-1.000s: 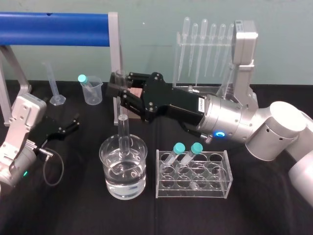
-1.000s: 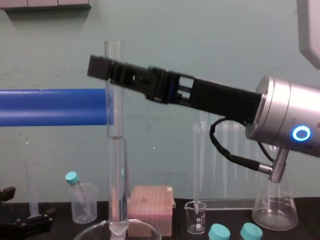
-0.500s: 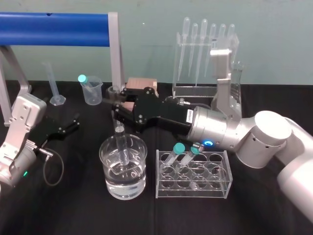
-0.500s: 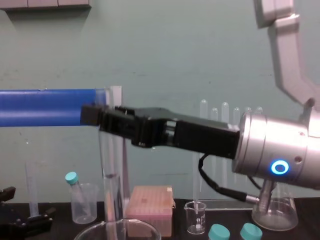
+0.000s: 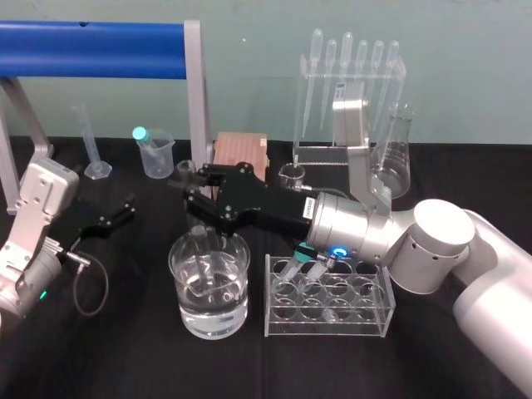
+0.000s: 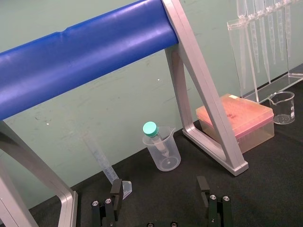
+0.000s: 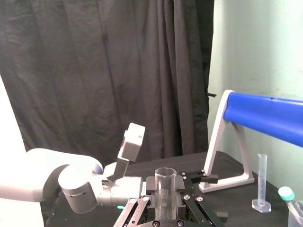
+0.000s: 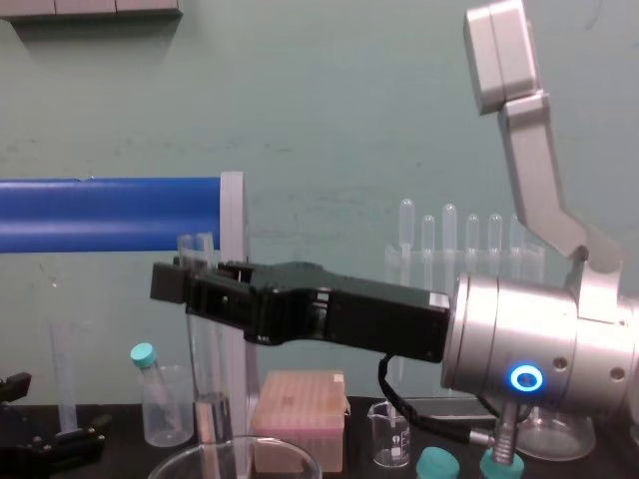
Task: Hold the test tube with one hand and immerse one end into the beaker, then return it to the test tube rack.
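My right gripper (image 5: pixel 190 194) is shut on the test tube (image 8: pixel 203 394), a slim clear glass tube held upright. Its open mouth (image 7: pixel 165 173) stands just above the fingers. The tube's lower end dips into the beaker (image 5: pixel 209 287), a wide clear glass vessel holding water at the table's front middle; its rim (image 8: pixel 236 457) also shows in the chest view. The clear test tube rack (image 5: pixel 328 298) stands just right of the beaker with two teal-capped tubes (image 5: pixel 304 254) in it. My left gripper (image 5: pixel 117 216) rests open on the table at the left, fingers (image 6: pixel 116 193) apart.
A blue bar on a metal frame (image 5: pixel 193 91) crosses the back left. Behind stand a plastic beaker with a capped tube (image 5: pixel 155 152), a graduated cylinder (image 5: pixel 93 145), a pink box (image 5: pixel 241 154), a small beaker (image 5: pixel 292 175), a pipette stand (image 5: pixel 349 83) and a flask (image 5: pixel 395 162).
My right gripper has come down and forward with the test tube, sinking its lower end deeper into the beaker. The left arm has not moved.
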Robot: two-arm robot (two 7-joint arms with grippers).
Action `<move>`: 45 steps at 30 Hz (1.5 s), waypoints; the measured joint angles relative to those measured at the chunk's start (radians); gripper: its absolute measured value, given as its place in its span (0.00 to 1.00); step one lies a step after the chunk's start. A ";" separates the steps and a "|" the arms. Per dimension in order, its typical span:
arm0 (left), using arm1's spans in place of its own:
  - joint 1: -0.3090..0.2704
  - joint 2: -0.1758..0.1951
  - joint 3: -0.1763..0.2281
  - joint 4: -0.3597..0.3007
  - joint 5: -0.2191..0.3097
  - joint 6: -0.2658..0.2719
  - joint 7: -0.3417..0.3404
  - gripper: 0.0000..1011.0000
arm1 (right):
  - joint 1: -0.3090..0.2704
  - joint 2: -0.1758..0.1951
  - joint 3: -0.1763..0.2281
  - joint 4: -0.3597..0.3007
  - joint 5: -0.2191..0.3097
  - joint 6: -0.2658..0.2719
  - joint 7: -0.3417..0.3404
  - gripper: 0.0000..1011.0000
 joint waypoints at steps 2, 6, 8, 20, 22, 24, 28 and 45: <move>0.000 0.000 0.000 0.000 0.000 0.000 0.000 0.99 | 0.001 -0.003 -0.001 0.008 -0.006 0.000 -0.001 0.23; 0.000 0.000 0.000 0.000 0.000 0.000 0.000 0.99 | 0.003 -0.008 -0.002 0.026 -0.017 0.002 0.000 0.23; 0.000 0.000 0.000 0.000 0.000 0.000 0.000 0.99 | 0.003 -0.009 -0.002 0.033 -0.020 0.005 0.000 0.23; 0.000 0.000 0.000 0.000 0.000 0.000 0.000 0.99 | 0.002 -0.013 -0.001 0.046 -0.029 0.016 0.010 0.23; 0.000 0.000 0.000 0.000 0.000 0.000 0.000 0.99 | 0.001 -0.013 -0.001 0.047 -0.030 0.018 0.011 0.23; 0.000 0.000 0.000 0.000 0.000 0.000 0.000 0.99 | 0.001 -0.013 0.000 0.047 -0.030 0.019 0.012 0.23; 0.000 0.000 0.000 0.000 0.000 0.000 0.000 0.99 | 0.001 -0.013 0.000 0.047 -0.030 0.019 0.012 0.23; 0.000 0.000 0.000 0.000 0.000 0.000 0.000 0.99 | 0.000 -0.013 0.000 0.046 -0.030 0.019 0.012 0.23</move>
